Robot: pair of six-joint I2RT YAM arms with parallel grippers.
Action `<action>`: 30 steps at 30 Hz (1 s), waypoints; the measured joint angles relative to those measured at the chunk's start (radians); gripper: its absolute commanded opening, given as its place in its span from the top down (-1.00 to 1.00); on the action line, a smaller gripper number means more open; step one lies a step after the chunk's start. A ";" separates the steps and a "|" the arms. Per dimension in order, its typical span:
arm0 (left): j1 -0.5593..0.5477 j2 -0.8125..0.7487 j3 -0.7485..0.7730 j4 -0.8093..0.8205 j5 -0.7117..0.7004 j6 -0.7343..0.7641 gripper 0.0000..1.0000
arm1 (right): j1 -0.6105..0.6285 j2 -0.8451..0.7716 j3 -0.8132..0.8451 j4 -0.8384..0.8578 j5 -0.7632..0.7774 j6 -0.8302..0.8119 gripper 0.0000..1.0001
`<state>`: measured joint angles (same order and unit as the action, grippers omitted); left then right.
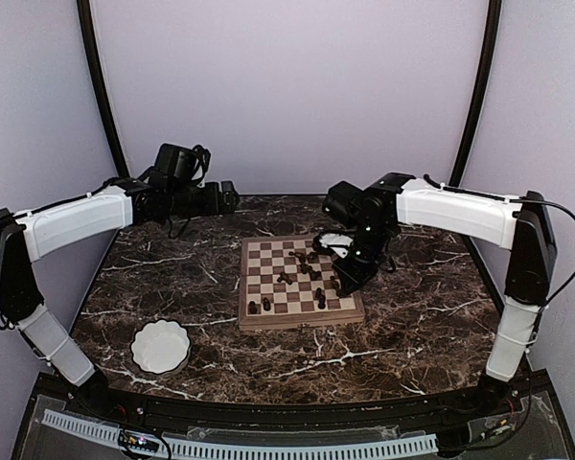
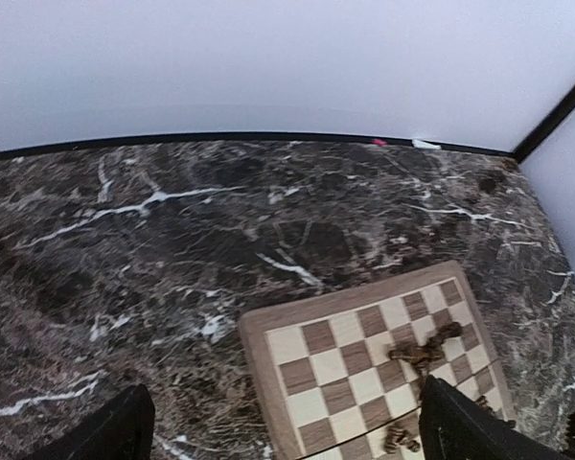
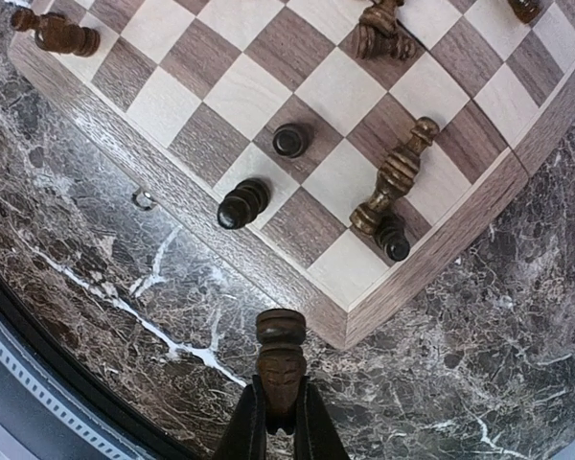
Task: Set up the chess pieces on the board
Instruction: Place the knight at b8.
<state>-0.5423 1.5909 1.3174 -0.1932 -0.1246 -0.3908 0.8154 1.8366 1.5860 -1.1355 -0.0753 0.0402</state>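
Across the middle of the top view a dark brown marble table with white veins [image 1: 412, 335] is seen. The square wooden chessboard with tan and dark brown checks and a light rim [image 1: 302, 319] is laid flat on it, just toward 3 o'clock of the table's centre. At 7 o'clock of the board, well apart from it, a white scalloped bowl [image 1: 160, 347] is set on the marble near the front edge. The left gripper [image 2: 287, 426] is held above the marble at 10 o'clock of the board, clear of it; its jaws are spread wide and nothing is held between them. The right gripper [image 3: 281, 414] is placed at the board's 3 o'clock edge. Its jaws are closed tightly on a dark turned wooden piece [image 3: 281, 350], which is gripped by its upper part with the wide base pointing away from the fingers and is seen against the marble just off a corner of the board. The small dark brown-black chess pieces [image 1: 311, 272] are scattered over the board: several are clustered near its centre and three are seen near its 6 o'clock edge. In the right wrist view two are shown upright and others lying on their sides, one of them across the rim.
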 measured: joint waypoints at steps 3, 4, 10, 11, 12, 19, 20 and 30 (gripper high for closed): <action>0.010 -0.025 -0.062 -0.023 -0.066 -0.023 -0.96 | 0.008 0.035 0.016 -0.020 0.005 0.004 0.98; 0.011 -0.034 -0.077 -0.030 -0.080 -0.025 -0.95 | 0.009 0.048 0.023 -0.023 0.005 0.006 0.98; 0.015 -0.079 -0.109 -0.040 -0.130 -0.023 -0.86 | 0.010 0.095 0.031 -0.026 0.007 0.013 0.96; 0.015 -0.087 -0.111 -0.040 -0.130 -0.021 -0.85 | 0.010 0.097 0.032 -0.025 0.008 0.014 0.96; 0.015 -0.094 -0.111 -0.038 -0.129 -0.020 -0.83 | 0.010 0.098 0.034 -0.026 0.008 0.014 0.95; 0.015 -0.122 -0.138 -0.007 -0.101 -0.021 -0.78 | 0.010 0.136 0.070 -0.031 0.010 0.021 0.93; 0.015 -0.124 -0.143 -0.002 -0.097 -0.022 -0.77 | 0.010 0.143 0.074 -0.031 0.010 0.021 0.93; 0.015 -0.138 -0.179 0.013 -0.070 -0.025 -0.76 | 0.010 0.169 0.087 -0.033 0.028 0.024 0.87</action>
<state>-0.5274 1.4525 1.1389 -0.1802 -0.1944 -0.4156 0.8253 2.0056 1.6726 -1.1683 -0.0475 0.0643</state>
